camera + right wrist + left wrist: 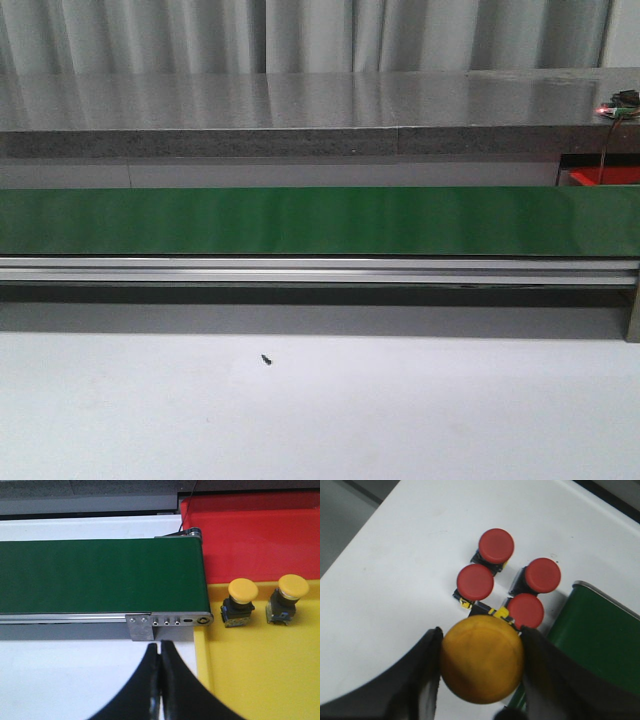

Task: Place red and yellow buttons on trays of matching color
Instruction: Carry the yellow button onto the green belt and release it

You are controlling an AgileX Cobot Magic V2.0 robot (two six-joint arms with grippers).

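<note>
A yellow button (482,665) is gripped by the left pincer (481,672) above the white bench (395,580), near 4 red buttons (509,577). The right pincer (160,680) is closed empty beside the yellow tray (250,680), where 2 yellow buttons (265,602) are set.

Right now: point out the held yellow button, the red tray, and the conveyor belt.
yellow button (482,666), left wrist view, middle of its cap.
red tray (260,535), right wrist view, bare floor.
conveyor belt (320,220), front view, green belt surface.

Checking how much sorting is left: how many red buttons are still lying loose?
4, clustered on the white table beyond the left claw: one farthest out, one beside it, one nearer, one closest, partly behind the held yellow button. Others may be hidden.
</note>
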